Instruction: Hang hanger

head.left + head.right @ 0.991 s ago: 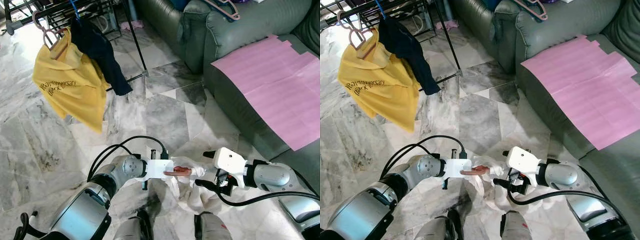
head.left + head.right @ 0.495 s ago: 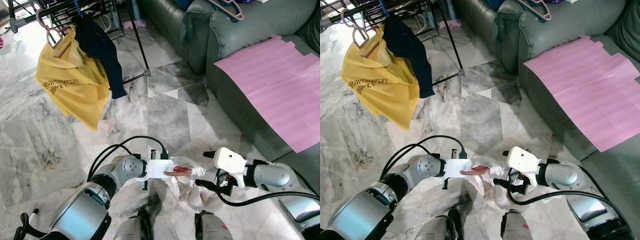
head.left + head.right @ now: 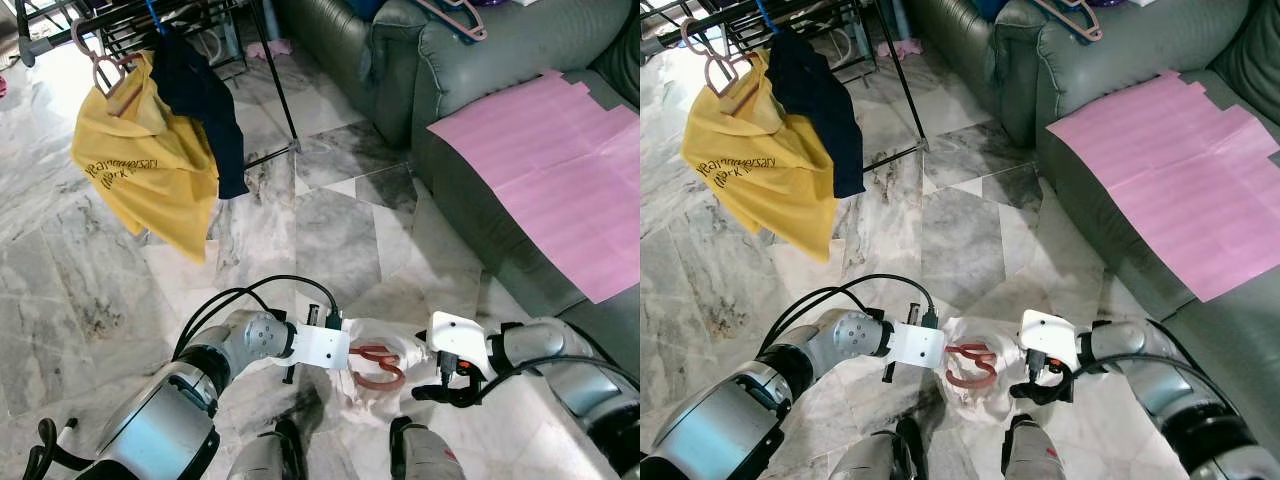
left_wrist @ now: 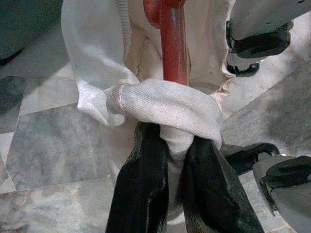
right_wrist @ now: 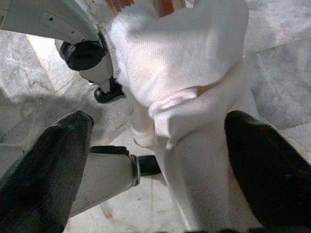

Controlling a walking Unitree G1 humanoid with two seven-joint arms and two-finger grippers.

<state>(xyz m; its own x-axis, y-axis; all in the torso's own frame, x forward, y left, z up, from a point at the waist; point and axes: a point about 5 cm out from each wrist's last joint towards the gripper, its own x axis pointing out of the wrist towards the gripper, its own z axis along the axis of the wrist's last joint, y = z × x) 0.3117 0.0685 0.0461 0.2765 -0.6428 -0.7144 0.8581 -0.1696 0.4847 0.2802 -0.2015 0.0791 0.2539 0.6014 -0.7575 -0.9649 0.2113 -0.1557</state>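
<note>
A red hanger [image 3: 375,365] with a white garment [image 4: 165,104] draped over it is held low in front of me, well above the marble floor. My left gripper [image 4: 170,138] is shut on the hanger's cloth-wrapped shaft. Beside it, my right gripper [image 5: 160,141] is open, its black fingers [image 5: 63,145] spread wide on either side of a hanging fold of the white garment [image 5: 184,63]. The black clothes rack [image 3: 200,15] stands at the far left, well away from both grippers.
On the rack hang a yellow shirt [image 3: 150,175] on a pink hanger [image 3: 100,65] and a navy garment [image 3: 205,95]. A green sofa [image 3: 450,80] with a pink sheet [image 3: 540,150] lines the right side. Marble floor [image 3: 330,230] lies between me and the rack.
The hanger has turned so its red loop faces up. My right gripper has dropped lower and closer to the white garment. The left gripper keeps its hold.
</note>
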